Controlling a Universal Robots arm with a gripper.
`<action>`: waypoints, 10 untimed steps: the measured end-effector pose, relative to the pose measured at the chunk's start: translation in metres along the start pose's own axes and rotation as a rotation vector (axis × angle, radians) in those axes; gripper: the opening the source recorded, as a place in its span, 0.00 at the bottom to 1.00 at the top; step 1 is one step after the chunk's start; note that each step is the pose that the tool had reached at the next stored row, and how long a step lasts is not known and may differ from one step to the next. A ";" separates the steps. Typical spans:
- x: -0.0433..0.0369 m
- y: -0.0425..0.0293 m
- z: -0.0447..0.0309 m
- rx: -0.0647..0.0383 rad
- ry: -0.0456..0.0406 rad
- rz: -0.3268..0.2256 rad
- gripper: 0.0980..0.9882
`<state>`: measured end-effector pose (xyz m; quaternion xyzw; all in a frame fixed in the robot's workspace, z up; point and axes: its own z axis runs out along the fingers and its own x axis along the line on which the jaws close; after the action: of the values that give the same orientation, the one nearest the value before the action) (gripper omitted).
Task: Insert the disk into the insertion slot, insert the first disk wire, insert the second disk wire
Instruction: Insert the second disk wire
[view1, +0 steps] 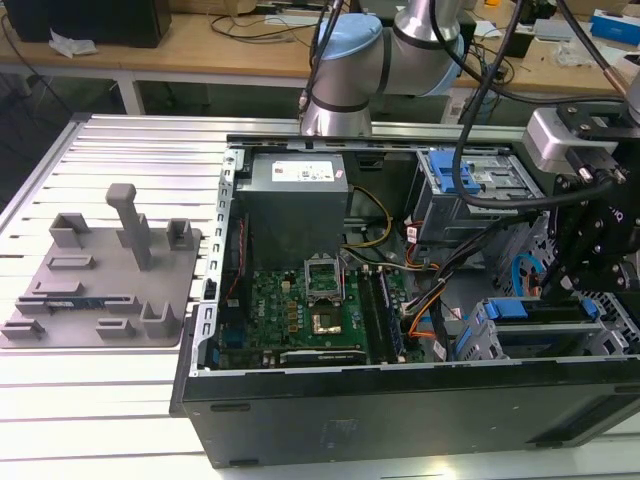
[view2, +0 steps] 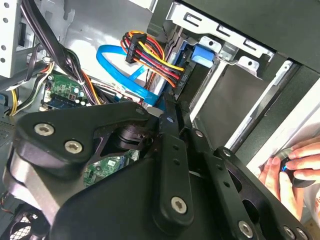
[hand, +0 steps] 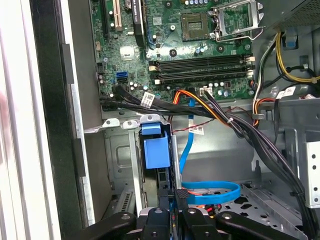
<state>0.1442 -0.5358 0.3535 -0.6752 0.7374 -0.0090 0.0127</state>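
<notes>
In the exterior view, the disk, dark with blue frame ends, lies in the grey insertion slot cage at the front right of the open computer case. My gripper hangs low inside the case, just above that cage. In the first wrist view my gripper sits beside a blue flat wire and a blue frame end. A black plug on coloured wires and the blue wire lie beyond my gripper.
The motherboard and grey power supply fill the case's left part, with black cable bundles crossing the middle. A person's hand rests outside the case wall. A grey fixture plate lies on the slatted table at the exterior view's left.
</notes>
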 end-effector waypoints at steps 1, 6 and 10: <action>0.0000 0.0000 0.0003 0.000 -0.0002 0.000 0.07; -0.0001 -0.0007 0.0026 0.000 -0.0003 0.000 0.07; -0.0002 -0.0015 0.0048 0.000 -0.0004 -0.001 0.07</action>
<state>0.1459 -0.5357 0.3487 -0.6756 0.7371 -0.0089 0.0129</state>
